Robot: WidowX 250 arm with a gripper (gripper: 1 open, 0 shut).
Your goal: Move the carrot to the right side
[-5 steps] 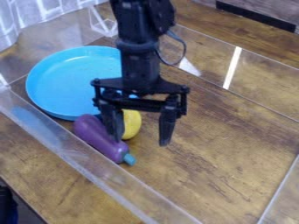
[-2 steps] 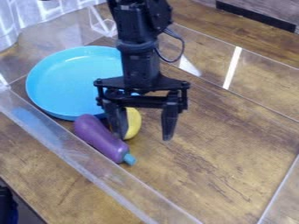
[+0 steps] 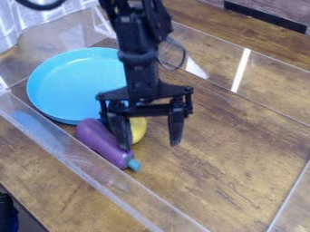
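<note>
Gripper (image 3: 149, 143): one, black, pointing down above the table; two fingers spread wide, nothing between them that can be made out.
Carrot: none identifiable; location can't be told from this view.
Purple veg. (image 3: 107, 143): one, eggplant-like, w/ a blue-green tip; lies just beside the gripper on the image-left side, tip toward the bottom edge.
Yellow item (image 3: 138, 130): one, partly hidden behind the gripper, near the purple veg.; exact kind unclear.
Bowl (image 3: 75, 83): one, round, blue, w/ pale rim; upper left, behind the purple veg., its right part overlapped by the arm.
Arm (image 3: 137, 41): one, black, entering from the top edge, w/ a loose cable (image 3: 182, 56) looping at its right.
Table (image 3: 224, 168): one, brown wood-grain surface, extending right of the gripper.
Clear strip (image 3: 91, 172): one, running diagonally along the near left side, next to the purple veg.
White line (image 3: 240, 71): one, short, upper right.
Obstructions: gripper and arm block part of the yellow item and bowl.
</note>
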